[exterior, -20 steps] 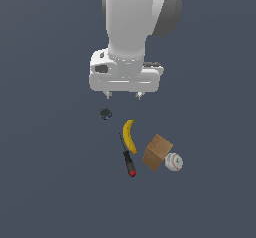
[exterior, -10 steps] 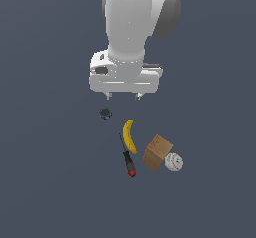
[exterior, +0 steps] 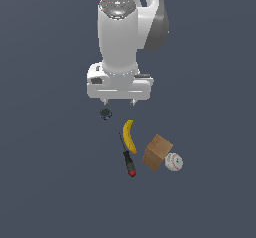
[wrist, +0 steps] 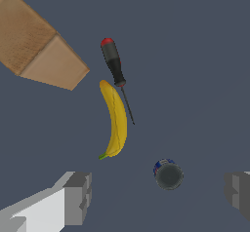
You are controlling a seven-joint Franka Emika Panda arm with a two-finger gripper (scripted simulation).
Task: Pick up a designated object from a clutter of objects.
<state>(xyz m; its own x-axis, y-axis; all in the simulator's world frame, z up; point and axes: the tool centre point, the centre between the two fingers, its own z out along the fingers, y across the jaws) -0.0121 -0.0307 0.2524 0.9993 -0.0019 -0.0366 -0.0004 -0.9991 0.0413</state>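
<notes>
Wrist view: gripper spread wide above small dark round can with blue band, not touching.
Yellow banana and black-and-red screwdriver lie just beside; brown wooden block and white baseball further off.

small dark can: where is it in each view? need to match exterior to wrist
Exterior view: small dark can sits alone just below the gripper, toward the exterior view's left of the banana.
Wrist view: the can lies between the two open fingers, apart from both.
Shared landmark: the banana, the can's nearest neighbour in both views.
</notes>
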